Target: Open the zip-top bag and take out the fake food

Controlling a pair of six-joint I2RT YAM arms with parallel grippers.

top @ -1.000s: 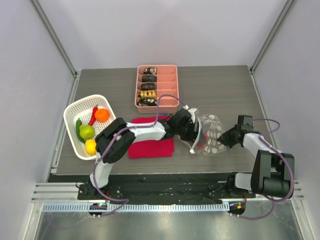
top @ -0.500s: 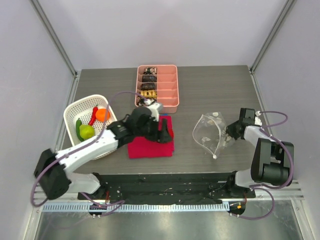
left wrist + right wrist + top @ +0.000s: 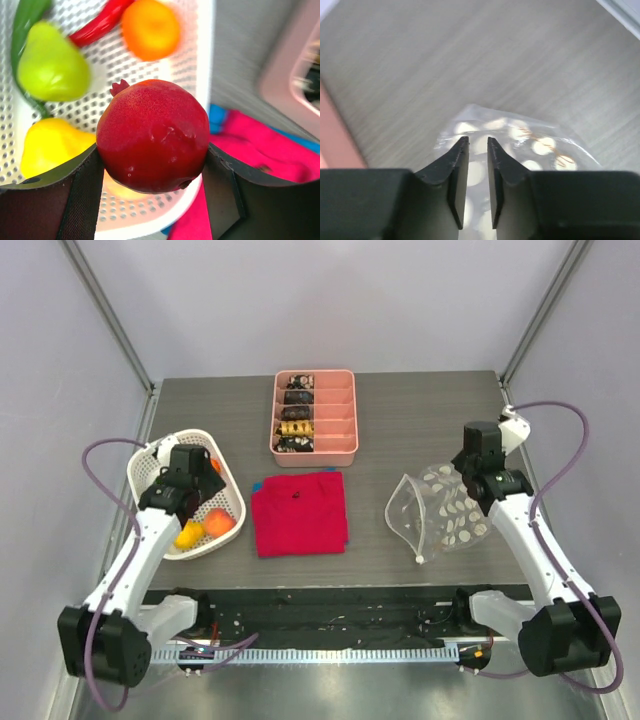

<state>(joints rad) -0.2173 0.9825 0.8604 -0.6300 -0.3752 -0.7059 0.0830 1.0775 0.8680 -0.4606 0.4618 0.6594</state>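
Jaws of the left end effector (image 3: 152, 172) are pressing in from both sides on a glossy dark-red plastic pomegranate (image 3: 152, 132), which is filling the gap between them. The held piece is hanging over the white perforated plastic basket (image 3: 202, 60), near the rim that is facing the flat red cloth (image 3: 260, 150). Other fake food is lying in the basket below it. A green plastic pear (image 3: 52, 62) is at 10 o'clock from the pomegranate, a round orange plastic fruit (image 3: 150, 27) at 12 o'clock and a yellow plastic fruit (image 3: 47, 145) at 8 o'clock. A red plastic chili (image 3: 102, 20) is lying beside a green plastic pod (image 3: 25, 20) toward 11 o'clock.

The right end effector (image 3: 477, 150) is holding nothing. Its jaws are standing only a narrow slit apart, and it is hovering over one edge of the clear soft plastic zip-top bag with white polka dots (image 3: 445, 515). In the top view that bag is lying on the grey wood-grain desk (image 3: 400, 420) at 3 o'clock. Its mouth is gaping toward 9 o'clock and the small white slider (image 3: 420, 560) is sitting at its 6 o'clock corner. No fruit is showing through the plastic.

Judging by this, the opening is done and the bag is looking emptied. The pomegranate is probably the last piece out, and only its release into the basket is left.
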